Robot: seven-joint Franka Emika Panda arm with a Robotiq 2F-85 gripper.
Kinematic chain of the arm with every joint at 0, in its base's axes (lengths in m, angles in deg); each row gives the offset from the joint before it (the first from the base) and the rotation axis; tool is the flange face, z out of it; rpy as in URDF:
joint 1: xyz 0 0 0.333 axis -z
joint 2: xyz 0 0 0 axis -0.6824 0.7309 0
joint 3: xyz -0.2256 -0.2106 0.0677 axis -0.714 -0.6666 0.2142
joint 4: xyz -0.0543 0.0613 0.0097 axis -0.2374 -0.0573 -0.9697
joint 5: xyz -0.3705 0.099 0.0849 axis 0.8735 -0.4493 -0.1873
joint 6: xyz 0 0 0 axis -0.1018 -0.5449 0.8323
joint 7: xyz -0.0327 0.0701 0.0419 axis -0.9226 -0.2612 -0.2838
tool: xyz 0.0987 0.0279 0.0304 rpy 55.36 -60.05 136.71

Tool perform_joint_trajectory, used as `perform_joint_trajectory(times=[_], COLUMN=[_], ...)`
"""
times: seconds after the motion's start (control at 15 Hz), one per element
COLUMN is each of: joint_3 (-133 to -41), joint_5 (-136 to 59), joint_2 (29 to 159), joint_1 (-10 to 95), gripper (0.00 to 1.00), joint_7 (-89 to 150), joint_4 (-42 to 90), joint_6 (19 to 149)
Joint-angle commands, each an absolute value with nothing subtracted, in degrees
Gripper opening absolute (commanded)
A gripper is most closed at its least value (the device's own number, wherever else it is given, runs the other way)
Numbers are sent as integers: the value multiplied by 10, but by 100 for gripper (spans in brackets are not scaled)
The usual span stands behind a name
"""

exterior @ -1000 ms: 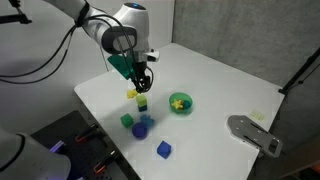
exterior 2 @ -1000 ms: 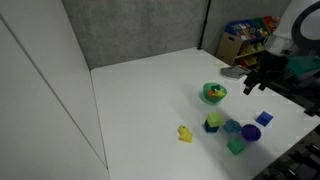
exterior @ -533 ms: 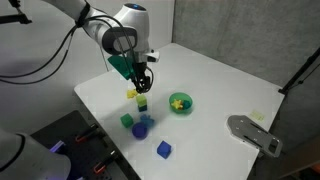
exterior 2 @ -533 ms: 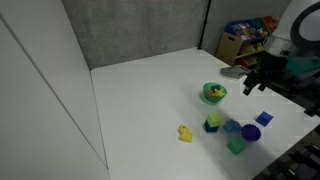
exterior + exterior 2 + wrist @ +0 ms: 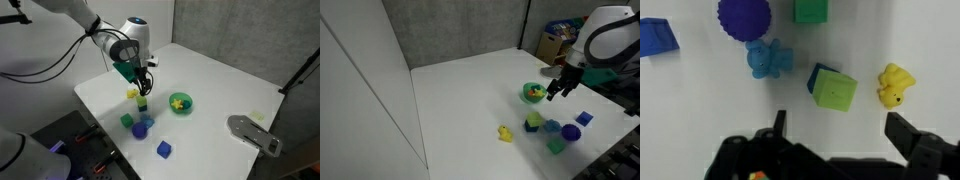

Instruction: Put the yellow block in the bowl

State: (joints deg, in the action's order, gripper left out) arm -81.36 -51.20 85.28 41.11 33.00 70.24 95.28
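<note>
White tabletop [image 5: 215,80] carries every item noted. Only the wrist view shows the tool [image 5: 840,128] plainly: its two dark fingers [image 5: 908,132] stand spread wide, nothing between them, over bare tabletop. The same view shows the yellow block [image 5: 834,90], a lime-tinged cube with a dark blue block under it. It lies on the dark blue block just ahead of the gap between the fingers, touched by neither. Just beside it lies an irregular bright yellow piece [image 5: 895,85]. On its opposite side is a light blue figure [image 5: 768,59]. Beyond that are a purple knobbed ball [image 5: 745,15], a green block [image 5: 810,10] cut by the frame edge, and a blue cube [image 5: 657,36]. The wrist view does not take in the whole bowl; both exterior views do. In an exterior view the green bowl [image 5: 189,104] stands on the tabletop, apart from the cluster of blocks, and holds a yellow star-like piece [image 5: 179,101]. In an exterior view from a different position the bowl [image 5: 526,98] shows orange and teal pieces and a yellowish patch inside, its shape not discernible. The yellow block lies outside the bowl, in the cluster. Both exterior views show the tool hanging well above that cluster, but its finger spacing cannot be read there. An exterior view also records a flat grey object [image 5: 255,133] near the tabletop's corner, well apart from the blocks.
</note>
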Motion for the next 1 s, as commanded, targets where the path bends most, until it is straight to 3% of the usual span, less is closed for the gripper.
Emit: perform_joint_trajectory(times=[0.0,0.93], joint_3=[-797,-850], joint_5=[-547,-439], joint_2=[923,1091], joint_1=[407,313], gripper=[100,100], joint_7=[318,142], joint_4=[647,543], joint_6=[969,954])
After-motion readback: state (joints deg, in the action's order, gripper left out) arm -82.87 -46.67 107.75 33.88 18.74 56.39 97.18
